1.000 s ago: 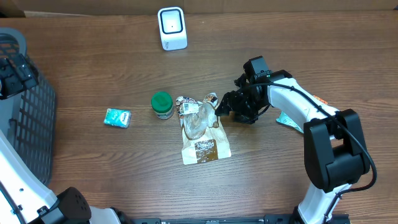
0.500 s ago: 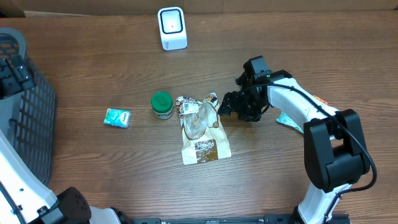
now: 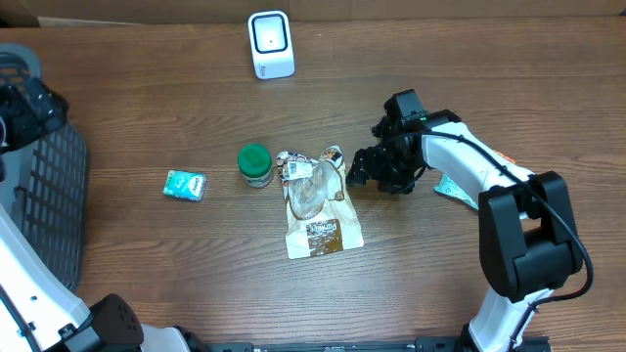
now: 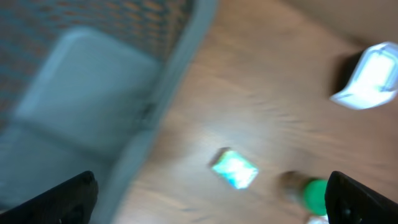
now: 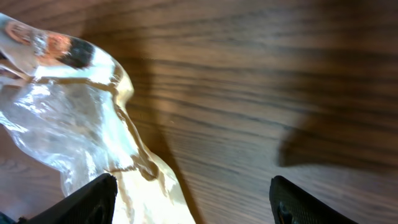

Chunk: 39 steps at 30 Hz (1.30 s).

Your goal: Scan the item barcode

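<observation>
Wood table (image 3: 469, 59), items around the middle. Tan pouch with a clear plastic window (image 3: 311, 188) lies at centre. Green-lid jar (image 3: 255, 164) sits just left of it, teal pkt (image 3: 184, 185) further left. White scanner (image 3: 271, 44) at far edge, well apart. R gripper (image 3: 356, 172) is just right of the pouch, jaws apart, nothing btwn them; touching or not, can't tell. L gripper (image 3: 39, 106) above edge of grey basket (image 3: 49, 196) at left, jaws wide apart, empty.
</observation>
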Available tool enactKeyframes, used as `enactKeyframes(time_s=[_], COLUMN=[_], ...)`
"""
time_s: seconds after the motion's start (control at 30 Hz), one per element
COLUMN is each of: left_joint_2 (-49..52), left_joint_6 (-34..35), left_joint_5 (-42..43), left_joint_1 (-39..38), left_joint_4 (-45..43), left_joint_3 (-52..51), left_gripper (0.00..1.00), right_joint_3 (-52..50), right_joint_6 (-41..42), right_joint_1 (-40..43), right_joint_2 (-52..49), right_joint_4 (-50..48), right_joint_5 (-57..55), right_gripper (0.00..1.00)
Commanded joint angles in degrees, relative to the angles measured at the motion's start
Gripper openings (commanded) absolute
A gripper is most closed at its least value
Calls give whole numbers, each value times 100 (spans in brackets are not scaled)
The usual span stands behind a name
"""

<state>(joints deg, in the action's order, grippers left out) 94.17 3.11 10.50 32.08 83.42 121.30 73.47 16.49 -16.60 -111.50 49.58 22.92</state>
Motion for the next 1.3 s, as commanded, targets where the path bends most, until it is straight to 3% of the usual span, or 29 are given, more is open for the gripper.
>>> enactKeyframes(time_s=[0.0, 0.23, 0.3, 0.37, 0.47, 0.63, 0.67, 0.7, 0.73, 1.03, 1.27], left_joint_2=[22, 22, 22, 11, -39, -44, -42, -42, -42, -44, -44], left_joint_6=[636, 634, 520, 278, 151, 461, 610, 743, 852, 1628, 2479], left_joint_5=[1156, 1355, 1891, 2260, 2166, 1488, 1261, 1117, 1016, 704, 708], left_joint_1=[4, 4, -52, -190, -634, -1768, -2146, -2417, -2614, -4315, -5215], left_joint_4=[-90, -42, 42, 72, 205, 577, 627, 619, 597, -291, -1888], left_joint_3=[68, 68, 68, 68, 68, 0, -59, -140, -219, -1945, -3687], left_gripper=[100, 100, 86, 64, 64, 53, 42, 14, 4, 4, 4], right_joint_3=[74, 74, 74, 74, 74, 74, 74, 74, 74, 74, 74], right_joint_6=[-50, -50, -50, -50, -50, -48, -48, -48, -48, -48, -50], right_joint_1=[190, 291, 291, 291, 291, 291, 284, 284, 286, 286, 286], right_joint_2=[-17, -17, -17, -17, -17, -17, -17, -17, -17, -17, -17], right_joint_4=[57, 216, 219, 225, 225, 179, 164, 155, 153, 157, 153], right_joint_5=[-31, 26, 26, 26, 111, 291, 291, 291, 291, 337, 439], right_gripper=[77, 77, 77, 77, 77, 78, 78, 78, 78, 79, 78])
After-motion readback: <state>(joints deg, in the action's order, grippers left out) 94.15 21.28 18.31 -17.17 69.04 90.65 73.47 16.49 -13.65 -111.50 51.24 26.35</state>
